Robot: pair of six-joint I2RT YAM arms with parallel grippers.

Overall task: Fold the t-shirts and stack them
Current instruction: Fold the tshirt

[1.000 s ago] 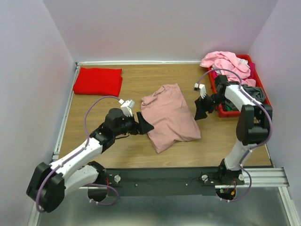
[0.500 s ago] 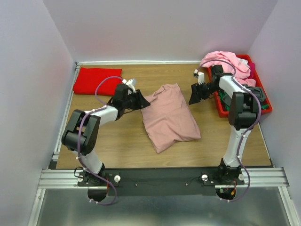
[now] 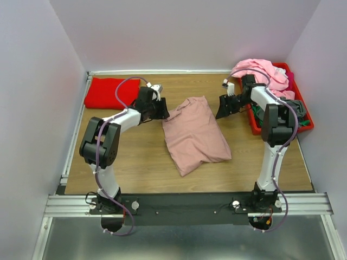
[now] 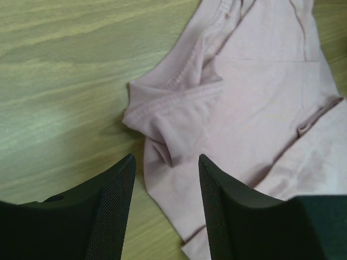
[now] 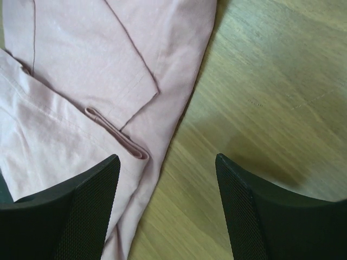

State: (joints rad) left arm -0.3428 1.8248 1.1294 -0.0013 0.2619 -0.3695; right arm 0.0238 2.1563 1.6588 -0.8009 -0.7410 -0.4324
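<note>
The left gripper (image 3: 161, 110) had slid farther out, to the far left corner of the dusty-pink t-shirt (image 3: 195, 135), which lay roughly folded; the right gripper (image 3: 223, 106) had also shifted beside that shirt's far right edge. Both jaws stood parted and empty. A folded red t-shirt (image 3: 111, 92) lay well left of the pink one, a red bin (image 3: 259, 130) of shirts (image 3: 260, 73) right of it.

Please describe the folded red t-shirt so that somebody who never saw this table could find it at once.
Start from the wooden table and look at its far left corner. There lies the bright red t-shirt, a flat rectangle. It alone is neatly folded: the dusty-pink t-shirt in the middle lies rumpled, and the pink clothes are heaped in the red bin at far right.
</note>
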